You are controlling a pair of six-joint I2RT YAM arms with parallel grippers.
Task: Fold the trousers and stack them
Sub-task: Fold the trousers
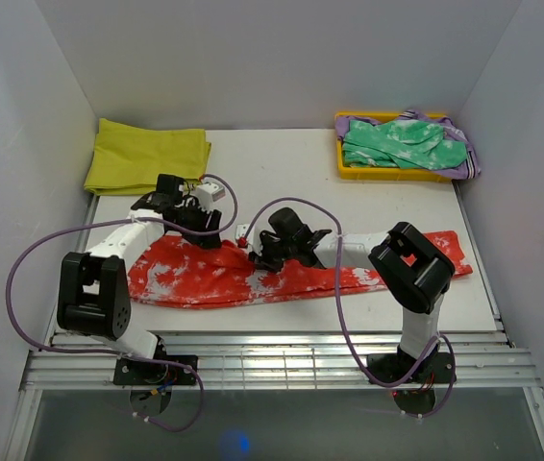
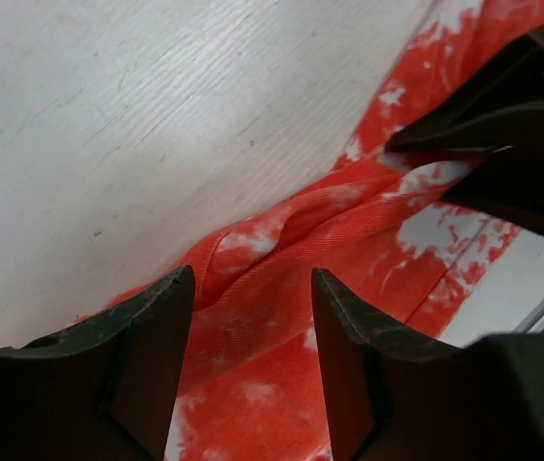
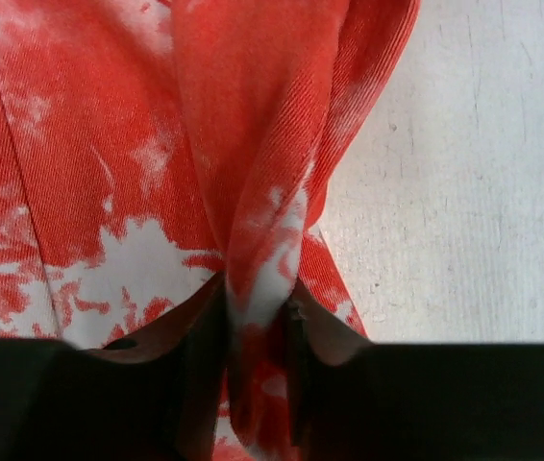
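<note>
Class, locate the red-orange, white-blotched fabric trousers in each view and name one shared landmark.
Top external: red-orange, white-blotched fabric trousers stretch across the middle.
Left wrist: trousers run from bottom centre to upper right.
Right wrist: trousers fill the left and centre.
Shared landmark: bare white table bordering the fabric's edge.

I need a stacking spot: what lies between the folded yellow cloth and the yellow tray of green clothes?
Nothing: in the top external view, the white table between the folded yellow cloth and the shallow yellow plastic tray is bare.
</note>
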